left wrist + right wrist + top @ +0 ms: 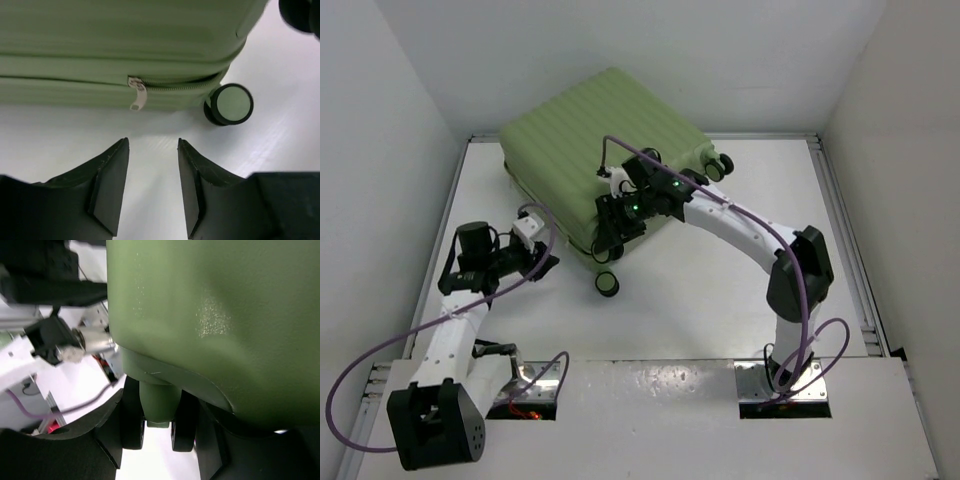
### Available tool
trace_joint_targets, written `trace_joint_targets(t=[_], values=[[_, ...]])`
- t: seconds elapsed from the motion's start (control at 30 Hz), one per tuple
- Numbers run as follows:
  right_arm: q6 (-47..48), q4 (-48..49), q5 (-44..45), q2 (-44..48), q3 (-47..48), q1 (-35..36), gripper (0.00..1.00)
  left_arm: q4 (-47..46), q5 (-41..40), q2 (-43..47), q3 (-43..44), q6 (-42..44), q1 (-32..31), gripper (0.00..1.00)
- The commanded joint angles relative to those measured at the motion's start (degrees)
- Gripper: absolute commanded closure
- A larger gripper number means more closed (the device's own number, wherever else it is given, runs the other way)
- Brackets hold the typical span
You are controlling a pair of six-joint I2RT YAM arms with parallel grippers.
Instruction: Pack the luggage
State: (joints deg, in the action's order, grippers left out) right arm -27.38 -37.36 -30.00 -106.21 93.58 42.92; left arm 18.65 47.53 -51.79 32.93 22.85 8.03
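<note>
From above, the large pale-green ribbed hard-shell luggage (pixel 610 130) lies closed and flat at the far middle of the white counter (pixel 720 300). The right gripper (pixel 613 228) is at its near edge, while the left gripper (pixel 545 262) is just beside its near-left side. In the left wrist view that gripper (pixel 152 142) is spread and empty, facing the zip seam that runs crosswise, with the small silver zipper pull (pixel 136 96) straight ahead. In the right wrist view, the right gripper (pixel 160 437) is closed, with a green part of the luggage held between its jaws.
</note>
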Motion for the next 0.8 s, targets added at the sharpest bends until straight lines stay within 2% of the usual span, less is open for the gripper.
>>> trace_joint_targets(t=[0.0,0.13,0.17,0.27,0.3,0.43,0.6,0.77], values=[[-0.84,12.49,2.75,-2.68,5.02,-2.04,0.81,-6.51,-5.41,3.09,-2.69,7.81,-0.56,0.53],[-1.71,13.19,2.84,-2.6,4.94,-2.05,0.81,-11.77,-9.2,7.57,-7.6,17.64,-0.56,0.54],[-2.06,13.19,2.84,-2.59,4.6,-2.05,0.81,-14.32,-10.25,9.41,-11.1,18.36,-1.26,0.55],[-3.12,13.72,2.75,-2.51,3.89,-2.22,0.81,-20.47,-12.98,16.7,-17.34,18.89,-2.66,0.54],[-3.82,14.07,2.58,-2.33,3.72,-2.4,0.81,-22.68,-14.9,18.37,-19.11,17.68,-3.98,0.5],[-6.98,14.77,2.14,-2.86,3.54,-2.57,0.81,-29.1,-18.78,25.5,-24.75,11.88,-7.5,0.48],[-10.41,16.53,0.38,-3.21,2.92,-2.4,0.81,-36.67,-28.26,24.2,-27.3,5.27,-14.34,0.48],[-12.52,17.15,-0.59,-4.09,3.71,-2.75,0.81,-41.49,-33.45,15.51,-25.81,0.98,-19.54,0.5]])
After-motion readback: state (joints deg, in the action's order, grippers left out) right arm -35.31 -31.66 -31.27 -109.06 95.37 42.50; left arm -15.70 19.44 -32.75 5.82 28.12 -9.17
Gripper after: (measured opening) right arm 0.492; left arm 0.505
